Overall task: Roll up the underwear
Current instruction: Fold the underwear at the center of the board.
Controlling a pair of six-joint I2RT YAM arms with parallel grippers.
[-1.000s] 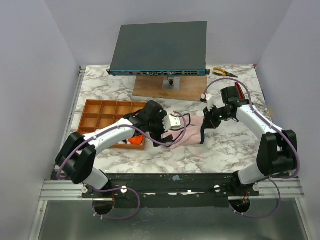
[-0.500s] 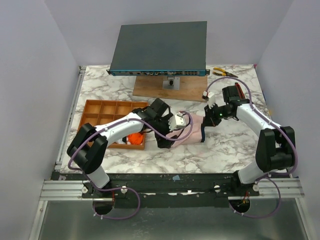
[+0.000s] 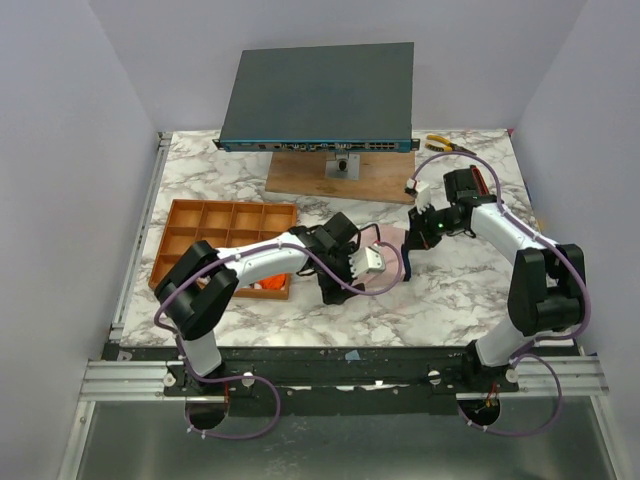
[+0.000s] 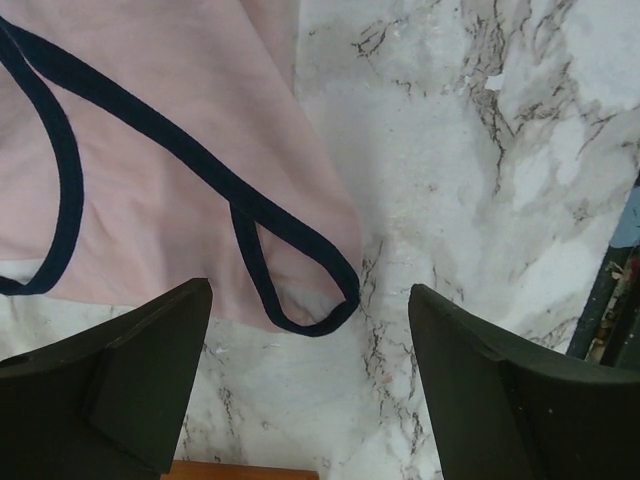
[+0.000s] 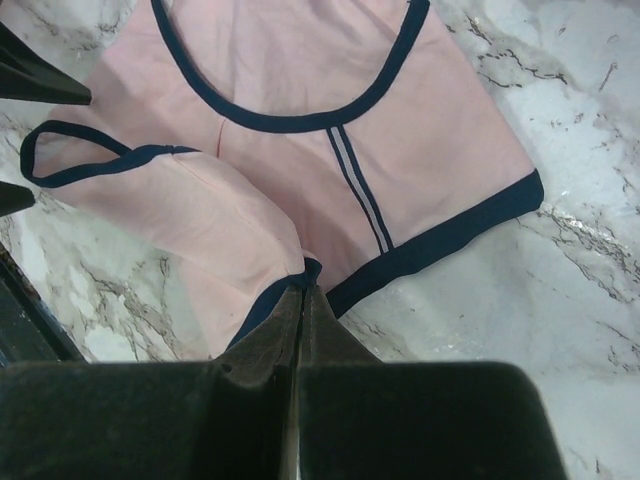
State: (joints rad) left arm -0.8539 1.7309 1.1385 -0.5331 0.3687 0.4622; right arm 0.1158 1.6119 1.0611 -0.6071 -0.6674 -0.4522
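We are finding no text, number or brand that we can read; the grey box point(image 3: 318, 95) at the back is showing small marks along its front strip, too small for us to make out.

Between the spread fingers of my left gripper point(image 4: 310, 290) I saw the dark-edged loop of the pink underwear point(image 4: 150, 140), with bare marble table point(image 4: 470, 150) to its right. The right gripper point(image 5: 300, 297), pinching the cloth, blocked the far corner. The orange tray point(image 3: 178, 212) hemmed my left arm point(image 3: 260, 262), and the switch point(image 3: 320, 95) walled the back.
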